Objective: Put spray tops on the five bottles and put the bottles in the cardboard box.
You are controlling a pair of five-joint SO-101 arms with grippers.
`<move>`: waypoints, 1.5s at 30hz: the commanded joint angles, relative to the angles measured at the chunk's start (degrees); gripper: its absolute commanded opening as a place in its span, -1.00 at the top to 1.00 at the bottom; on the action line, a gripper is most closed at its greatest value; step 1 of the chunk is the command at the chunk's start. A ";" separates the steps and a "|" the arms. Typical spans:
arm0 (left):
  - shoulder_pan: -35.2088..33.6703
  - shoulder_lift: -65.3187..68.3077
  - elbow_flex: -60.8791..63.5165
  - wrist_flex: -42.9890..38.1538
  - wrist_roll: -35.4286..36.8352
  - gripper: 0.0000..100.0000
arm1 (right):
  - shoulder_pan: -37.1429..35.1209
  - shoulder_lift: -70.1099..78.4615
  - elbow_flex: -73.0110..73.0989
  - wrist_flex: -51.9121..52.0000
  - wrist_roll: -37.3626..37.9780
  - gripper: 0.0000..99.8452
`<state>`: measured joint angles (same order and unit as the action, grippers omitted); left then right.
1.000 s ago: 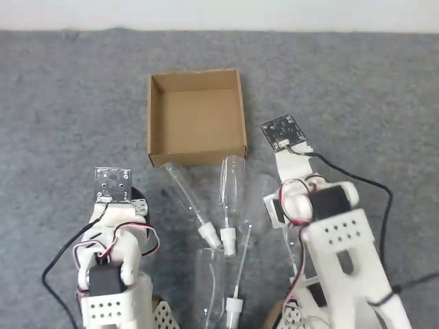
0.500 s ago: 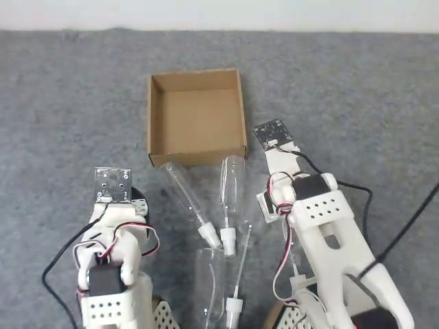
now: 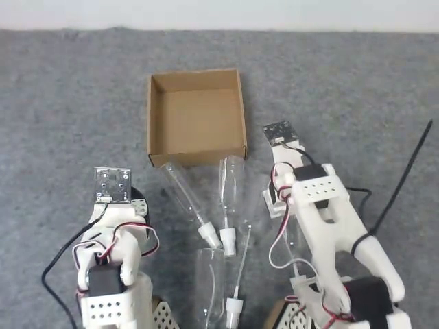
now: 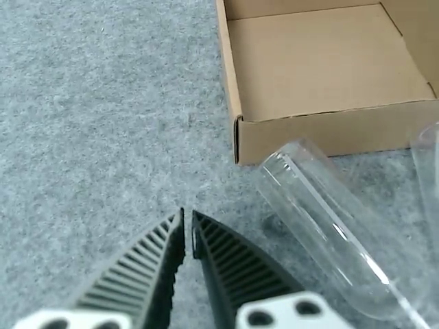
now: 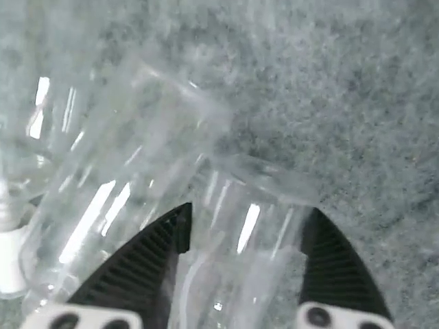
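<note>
Toward the table's near edge, bottles [image 3: 232, 184] lie before the cardboard box [image 3: 197, 116]. Right gripper [image 5: 247, 214] is half open and closing astride one bottle [image 5: 137, 178]; left gripper [image 4: 188, 216] is pinched together above carpet [image 4: 103, 103].

Clear bottles [image 3: 232, 184] lie on their sides near the open cardboard box [image 3: 196, 118].
</note>
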<state>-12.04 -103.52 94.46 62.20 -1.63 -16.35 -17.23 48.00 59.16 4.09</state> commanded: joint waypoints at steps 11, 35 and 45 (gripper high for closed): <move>-0.26 -0.97 -1.98 -1.14 -0.53 0.97 | 3.82 -2.59 -7.12 4.70 -0.62 0.99; -0.26 -0.97 -1.98 -1.14 -0.53 0.97 | 8.75 -10.15 -7.12 -0.22 -26.46 0.99; -0.26 -0.97 -1.98 -1.14 -0.53 0.97 | 11.30 -10.15 -7.12 -1.80 -34.73 0.99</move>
<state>-12.04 -103.52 94.46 62.20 -1.63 -5.71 -23.65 44.48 58.37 -24.31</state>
